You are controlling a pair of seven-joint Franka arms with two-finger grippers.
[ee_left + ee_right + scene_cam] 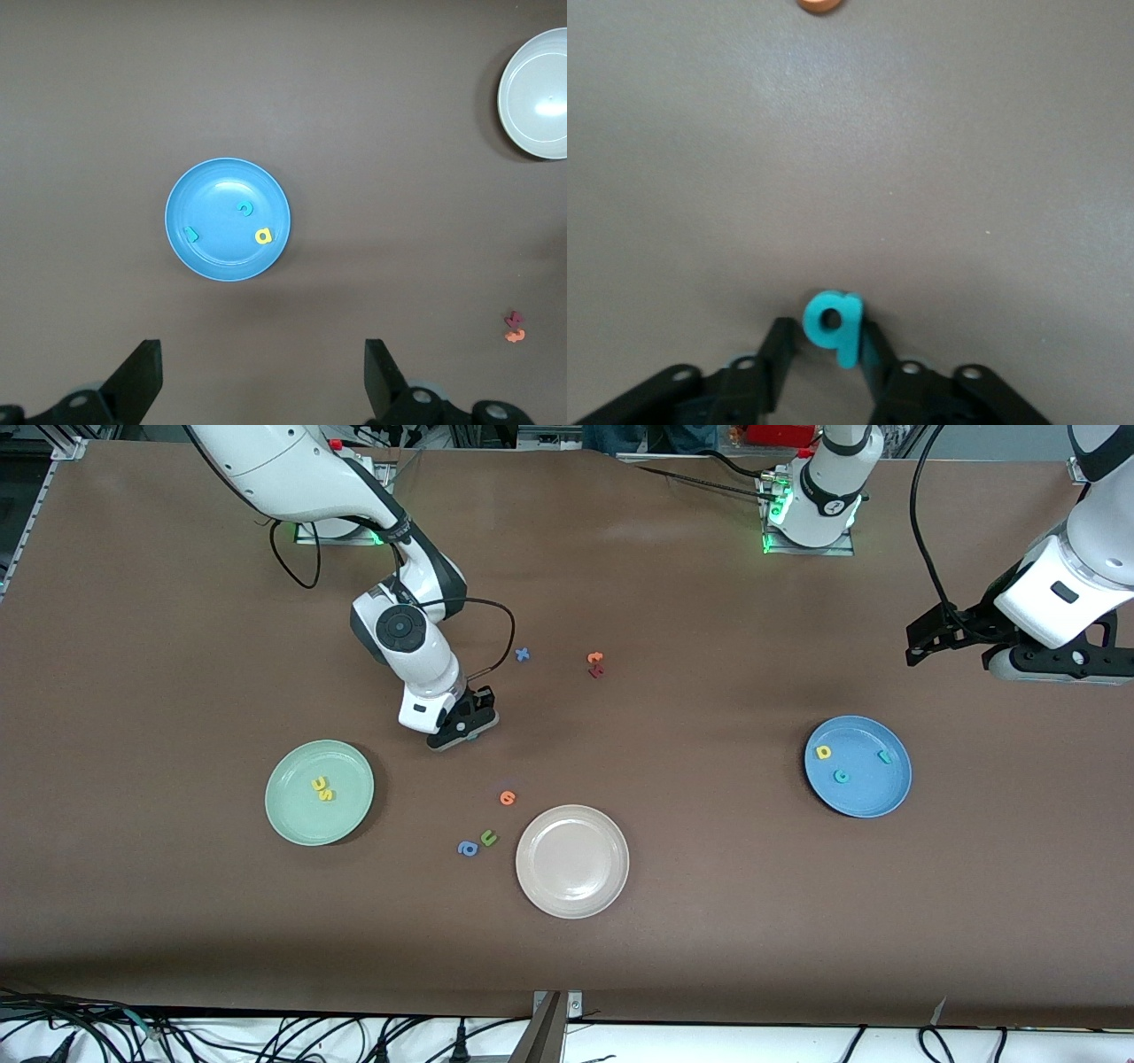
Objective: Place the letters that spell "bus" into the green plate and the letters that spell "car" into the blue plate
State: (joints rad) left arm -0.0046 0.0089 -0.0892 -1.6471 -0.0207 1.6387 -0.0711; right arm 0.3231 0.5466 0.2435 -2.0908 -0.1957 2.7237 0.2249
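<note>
Right claw (830, 350) clamped on the teal "b" (833, 324) at the bench (709, 921)
Only the right wrist view shows that letter between the fingers; left claw (261, 381) waits spread above the blue plate (204, 190)

Right end effector (831, 341) clamped, left (263, 376) spread.

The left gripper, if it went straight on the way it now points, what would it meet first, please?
The left gripper hangs open, pointing down at the table. Straight ahead in its wrist view lies bare tabletop just short of the blue plate, so probably the table first, though depth is unclear.
</note>
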